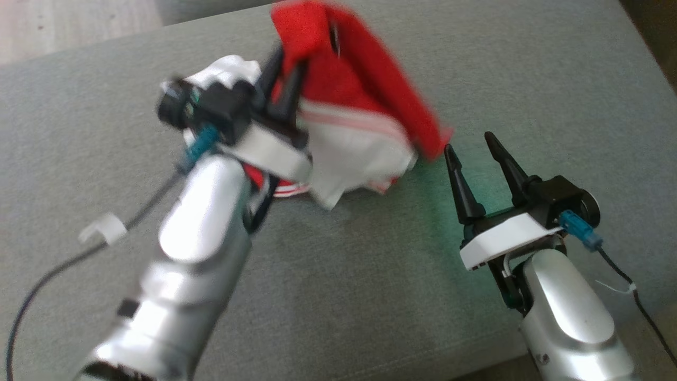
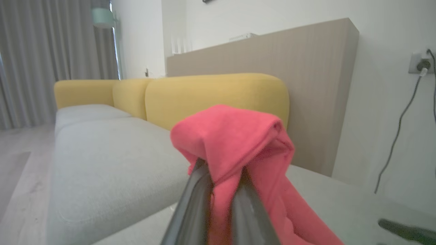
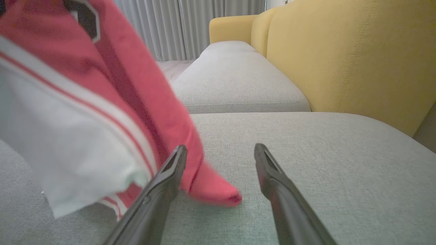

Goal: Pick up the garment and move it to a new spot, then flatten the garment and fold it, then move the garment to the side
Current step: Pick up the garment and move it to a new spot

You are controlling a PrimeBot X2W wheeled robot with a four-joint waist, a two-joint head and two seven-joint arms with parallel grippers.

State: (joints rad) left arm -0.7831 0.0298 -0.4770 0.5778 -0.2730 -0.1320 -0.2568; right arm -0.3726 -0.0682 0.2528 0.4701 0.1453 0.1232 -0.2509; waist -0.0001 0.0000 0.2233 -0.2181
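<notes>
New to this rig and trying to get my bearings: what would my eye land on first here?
First, the red and white garment, hanging bunched from the left gripper, which is shut on a fold of it above the grey cushion. Just right of it, the right gripper stands open beside the garment's lowest red corner. Behind the seat runs a yellow backrest.

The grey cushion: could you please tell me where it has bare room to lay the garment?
Free: the cushion nearer than the garment, and the stretch beyond the right gripper. Crowded: where it hangs from the left gripper.
</notes>
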